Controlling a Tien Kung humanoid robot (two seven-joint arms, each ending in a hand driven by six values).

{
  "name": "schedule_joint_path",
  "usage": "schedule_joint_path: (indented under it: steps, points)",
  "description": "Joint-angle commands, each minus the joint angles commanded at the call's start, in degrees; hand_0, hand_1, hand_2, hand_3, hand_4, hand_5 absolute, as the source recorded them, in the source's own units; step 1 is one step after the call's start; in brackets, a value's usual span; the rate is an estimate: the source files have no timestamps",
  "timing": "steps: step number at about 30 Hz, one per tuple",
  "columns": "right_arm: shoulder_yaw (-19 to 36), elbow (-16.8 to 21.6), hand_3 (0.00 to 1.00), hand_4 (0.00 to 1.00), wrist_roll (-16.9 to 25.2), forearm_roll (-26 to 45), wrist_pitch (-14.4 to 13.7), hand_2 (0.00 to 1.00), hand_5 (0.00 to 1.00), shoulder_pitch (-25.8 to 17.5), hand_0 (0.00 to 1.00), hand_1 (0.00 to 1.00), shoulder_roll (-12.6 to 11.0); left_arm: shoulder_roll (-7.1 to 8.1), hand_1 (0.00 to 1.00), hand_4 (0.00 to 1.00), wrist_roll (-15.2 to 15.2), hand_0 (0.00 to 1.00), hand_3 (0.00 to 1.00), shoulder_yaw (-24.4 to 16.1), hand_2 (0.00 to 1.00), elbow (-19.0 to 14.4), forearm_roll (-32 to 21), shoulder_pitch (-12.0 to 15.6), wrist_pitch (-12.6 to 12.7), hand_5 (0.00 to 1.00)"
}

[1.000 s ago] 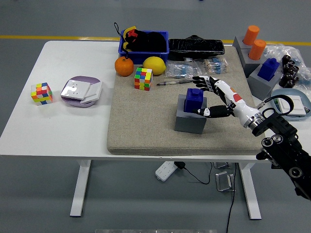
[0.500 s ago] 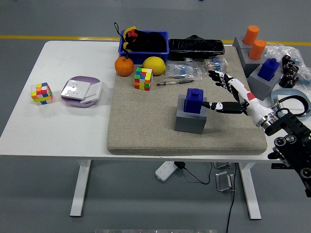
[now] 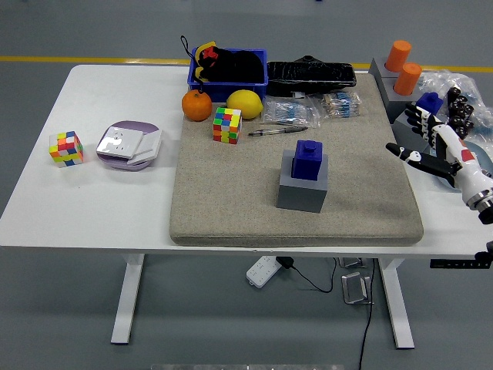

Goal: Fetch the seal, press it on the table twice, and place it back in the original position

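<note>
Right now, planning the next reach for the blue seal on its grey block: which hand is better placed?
The right hand. It hangs open beside the mat's right edge, on the same side as the blue seal. No left hand shows in view.

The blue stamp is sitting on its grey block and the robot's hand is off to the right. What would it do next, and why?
Probably just draw the right hand off the table to rest. The blue seal sits upright on its grey block, and the hand is open, holding nothing, well clear of it, so nothing seems left to do.
</note>
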Motion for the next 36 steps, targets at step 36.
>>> schedule_joint_path:
  steps: [36]
  points:
    - [22.5, 6.22, 0.764, 0.97, -3.62, -2.91, 2.12, 0.793, 0.311, -8.4, 0.886, 0.788, -0.64, -0.21, 0.816, 0.804, -0.1, 0.817, 0.836, -1.89, 0.789, 0.22, 0.88, 0.29, 0.24, 0.421]
